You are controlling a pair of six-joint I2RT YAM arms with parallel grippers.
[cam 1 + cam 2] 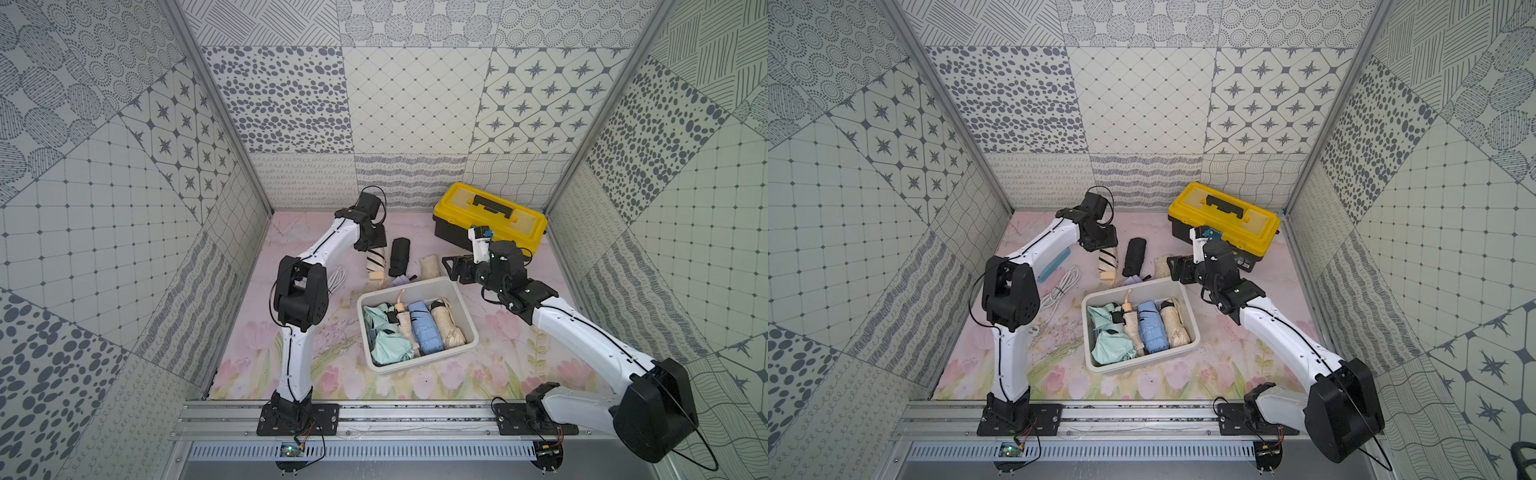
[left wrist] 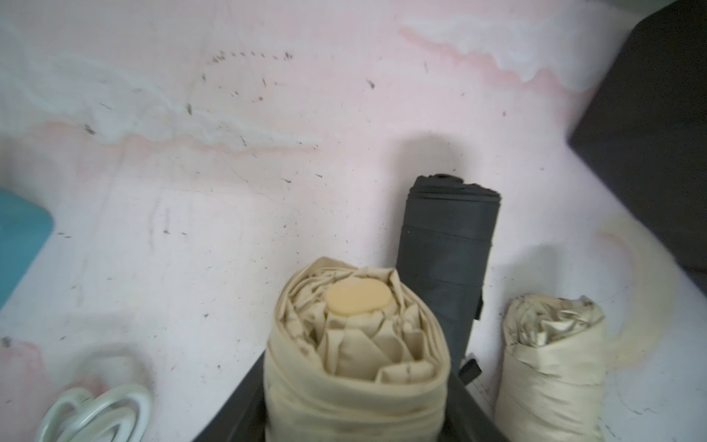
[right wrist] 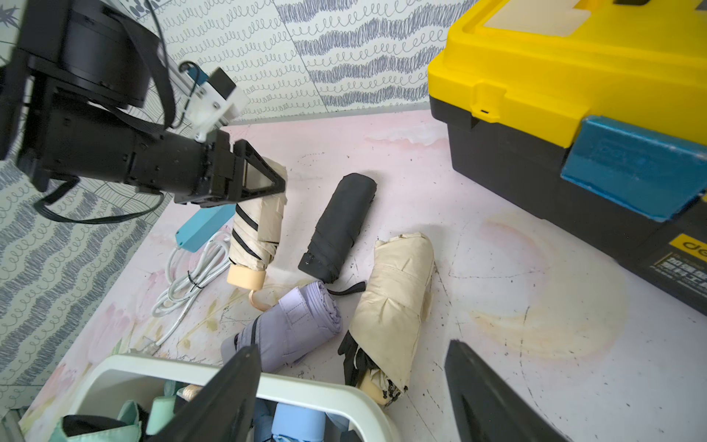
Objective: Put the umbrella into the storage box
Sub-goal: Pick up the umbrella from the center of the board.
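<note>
Beyond the far rim of the storage box point(image 1: 409, 286), my left hand point(image 3: 273, 178) is clamped on the top end of the striped umbrella point(image 3: 254, 233), cream with black bands. Its tan handle end hangs low toward the counter point(image 1: 519, 353), and I cannot tell whether it touches.

Inside the box, four folded umbrellas lie side by side: the mint green umbrella point(image 1: 384, 336), the cream umbrella point(image 1: 405, 330), the blue umbrella point(image 1: 424, 328) and the beige umbrella point(image 1: 449, 326).

Past that same far rim, three others lie on the counter. The black umbrella point(image 3: 340, 225) and the second beige umbrella point(image 3: 398, 302) sit near the rim, and the lilac umbrella point(image 3: 294, 325) sits just beside it.

My right hand point(image 1: 453, 269) hovers above the box's far right corner, jaws wide and empty.

As I judge it, the work is past its midpoint. The grasp on the striped umbrella is made, but its carry over the rim and its release are not yet done, and three umbrellas wait after it. Free room in the box looks limited to a strip along its far wall.

The yellow toolbox point(image 1: 490, 216), farther beyond the box's far right corner, plays no part.
</note>
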